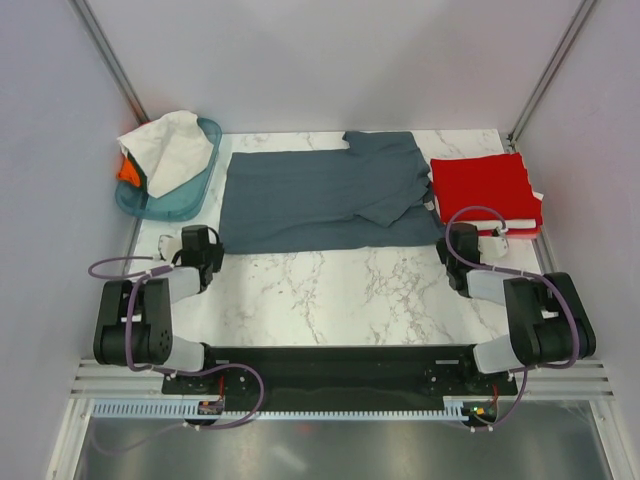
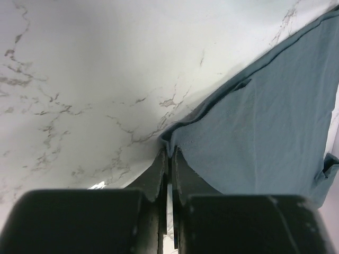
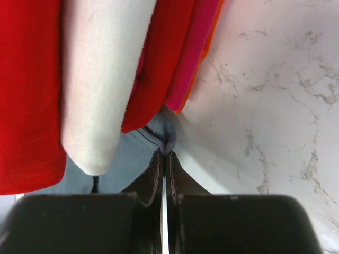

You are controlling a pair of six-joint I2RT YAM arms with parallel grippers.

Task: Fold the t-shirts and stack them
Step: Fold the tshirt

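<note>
The slate blue-grey t-shirt (image 1: 320,200) lies flat, long axis 9-to-3 o'clock, sleeves toward 3 — left gripper (image 2: 169,157) and right gripper (image 3: 164,154) clamp its near corners.

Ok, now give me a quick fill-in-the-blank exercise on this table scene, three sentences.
1. The left gripper is shut on the near-left ___ of the blue-grey t-shirt.
2. The folded stack at the right has a ___ shirt on top.
3. The white shirt at the far left lies in a teal ___.
Missing words: corner, red, basket.
</note>
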